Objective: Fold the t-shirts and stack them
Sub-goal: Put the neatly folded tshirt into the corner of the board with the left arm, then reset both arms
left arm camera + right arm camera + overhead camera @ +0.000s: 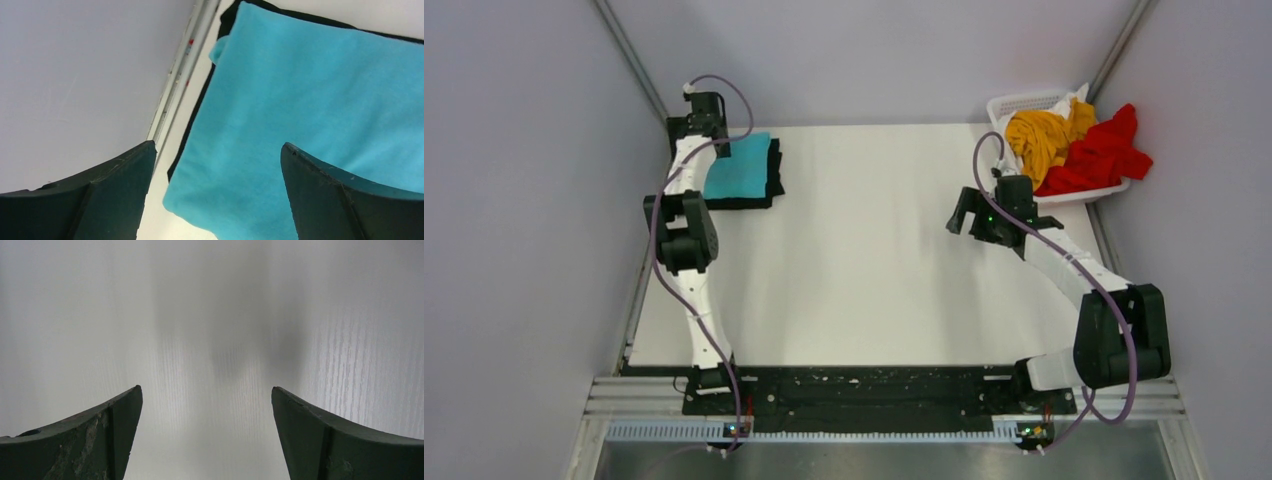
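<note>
A folded turquoise t-shirt [740,168] lies on top of a folded black t-shirt [773,172] at the table's far left. In the left wrist view the turquoise shirt [310,100] fills the middle, with the black shirt's edge [192,130] showing under it. My left gripper [217,150] is open and empty above the stack's left edge; in the top view it [705,118] is at the far left. The mustard yellow t-shirt [1042,135] and the red t-shirt [1104,155] lie crumpled in the basket. My right gripper [969,217] is open and empty over bare table, also in its wrist view [206,390].
The white lattice basket [1020,103] stands at the far right corner, partly off the table's edge. Grey walls close in the left, right and back. A metal rail [175,95] runs along the table's left edge beside the stack.
</note>
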`<state>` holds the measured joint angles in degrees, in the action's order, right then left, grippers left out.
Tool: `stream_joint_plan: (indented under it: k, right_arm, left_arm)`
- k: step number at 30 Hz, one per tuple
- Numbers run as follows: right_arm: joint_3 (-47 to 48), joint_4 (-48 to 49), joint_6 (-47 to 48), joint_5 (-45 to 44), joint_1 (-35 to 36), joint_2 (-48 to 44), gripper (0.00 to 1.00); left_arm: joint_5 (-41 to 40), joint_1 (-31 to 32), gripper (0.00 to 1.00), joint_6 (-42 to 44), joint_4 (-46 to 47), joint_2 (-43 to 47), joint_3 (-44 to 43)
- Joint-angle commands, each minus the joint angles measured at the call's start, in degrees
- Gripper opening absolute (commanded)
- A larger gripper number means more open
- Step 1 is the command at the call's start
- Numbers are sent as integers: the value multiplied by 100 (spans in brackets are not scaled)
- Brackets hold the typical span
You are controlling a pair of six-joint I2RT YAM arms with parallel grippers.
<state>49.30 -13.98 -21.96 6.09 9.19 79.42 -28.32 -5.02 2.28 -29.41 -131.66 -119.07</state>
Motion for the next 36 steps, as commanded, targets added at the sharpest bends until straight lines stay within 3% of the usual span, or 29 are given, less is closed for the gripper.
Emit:
stream_joint_plan:
  k: [1,9,14,17,19,23,26,30,36]
  right_arm:
    - [286,38,91,-99,-49,-109,99]
    - [86,155,73,-224,-49,-524,99]
    - [-248,226,-48,-314,-49,-932,99]
    - [-634,481,-133,-223,-50,-1260,99]
    - [-872,608,-180,-227,-51,-1461,99]
    - [-1286,711,-233,-405,-49,-1797,99]
    - [-1614,1041,-220,-404,-49,-1983,99]
    - [-1855,1103,-231,-556,-48,-2116,99]
    - [-1946,1145,-299,-591,-44,-2217,99]
  left_arm:
    - [-180,-17,99,-421,-29,536,-256]
    - [1075,-10,99,-1471,-10,1906,969]
    - [3483,-12,99,-2514,612,3292,2907]
    - [5191,132,99,-3501,2608,4274,4862]
    - [5070,433,99,-3634,3357,4834,5939]
    - [3685,1658,99,-3227,2972,5523,6840]
    - [3499,2211,99,-3337,2813,5792,7367]
    - [3564,2399,99,-3871,3383,5900,8039]
    - [3018,2572,99,-3814,2964,5969,7822]
